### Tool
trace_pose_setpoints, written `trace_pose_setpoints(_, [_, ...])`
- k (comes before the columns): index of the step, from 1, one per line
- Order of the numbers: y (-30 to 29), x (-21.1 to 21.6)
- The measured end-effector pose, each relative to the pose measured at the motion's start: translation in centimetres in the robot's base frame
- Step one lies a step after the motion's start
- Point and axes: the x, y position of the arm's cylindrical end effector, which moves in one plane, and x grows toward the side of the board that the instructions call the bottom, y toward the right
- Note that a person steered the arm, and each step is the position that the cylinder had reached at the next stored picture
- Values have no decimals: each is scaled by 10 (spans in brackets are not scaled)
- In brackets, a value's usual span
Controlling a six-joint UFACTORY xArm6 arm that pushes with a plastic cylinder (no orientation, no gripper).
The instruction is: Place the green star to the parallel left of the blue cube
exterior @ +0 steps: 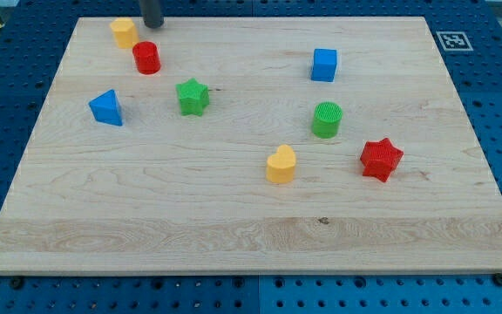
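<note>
The green star lies on the wooden board's upper left part. The blue cube lies to its right, a little higher in the view, well apart from it. My tip is at the board's top edge, upper left of the green star. It stands just above the red cylinder and right of the yellow block. The tip touches no block.
A blue triangular block lies left of the green star. A green cylinder sits below the blue cube. A yellow heart and a red star lie lower right. The board's rim is surrounded by blue pegboard.
</note>
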Motion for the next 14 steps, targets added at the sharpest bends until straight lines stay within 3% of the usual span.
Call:
trace_pose_setpoints(3, [-49,17])
trace_pose_setpoints(5, [-19,63])
trace_pose_setpoints(7, [-70,79])
trace_pose_setpoints(8, [-64,125])
trace_pose_setpoints(9, [-40,142])
trace_pose_setpoints(11, [13,142])
trace_pose_setpoints(14, [-19,105])
